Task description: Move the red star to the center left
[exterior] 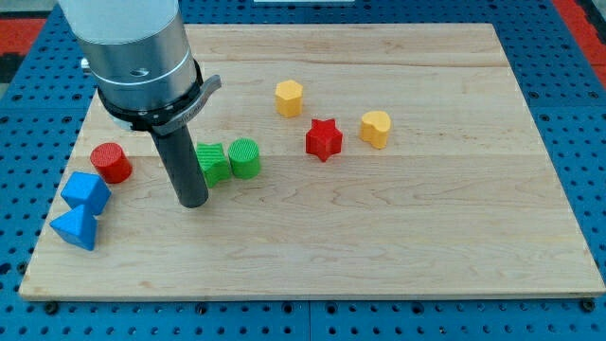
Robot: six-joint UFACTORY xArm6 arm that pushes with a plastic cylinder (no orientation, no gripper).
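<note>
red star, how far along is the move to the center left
Nothing looks done yet: the red star sits right of the board's middle, between the yellow hexagon block and the yellow heart block. My tip is well to its left, beside the two green blocks, not touching the star. Left: reach the star's right side and push it leftward.

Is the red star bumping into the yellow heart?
Apart. The camera view shows bare wood between the red star and the yellow heart.
</note>
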